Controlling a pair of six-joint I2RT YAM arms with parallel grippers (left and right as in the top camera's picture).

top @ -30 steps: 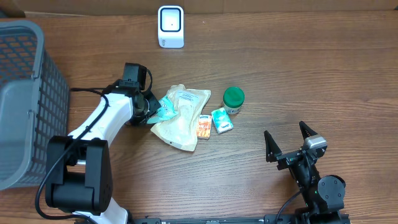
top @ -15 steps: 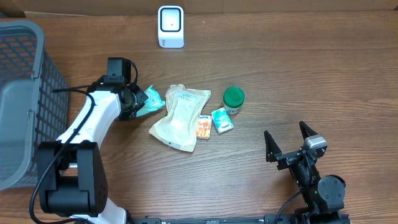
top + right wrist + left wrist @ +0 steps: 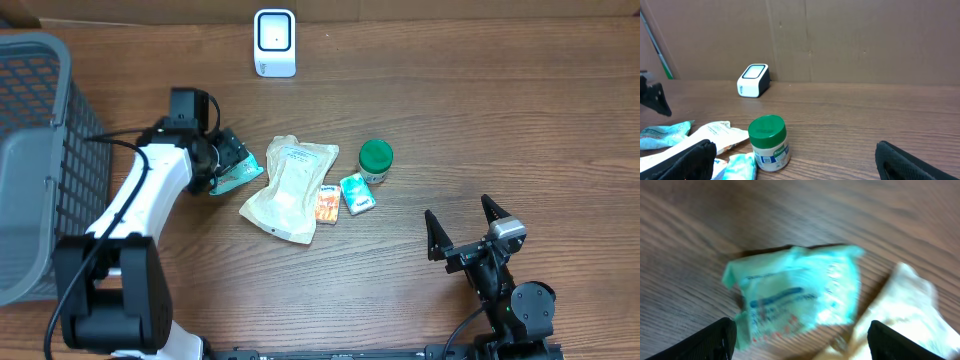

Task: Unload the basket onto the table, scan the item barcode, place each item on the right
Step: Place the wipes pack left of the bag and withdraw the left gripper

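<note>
Loose teal packet under the left gripper
It lies flat at centre-left of the overhead frame between the spread jaws, just released, with its long axis running finger to finger. The scanner sits top centre. The right gripper, also agape, is well apart.

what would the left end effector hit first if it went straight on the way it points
The left end effector would most likely meet the teal packet, lying on the table right ahead of it, though depth is unclear.
</note>
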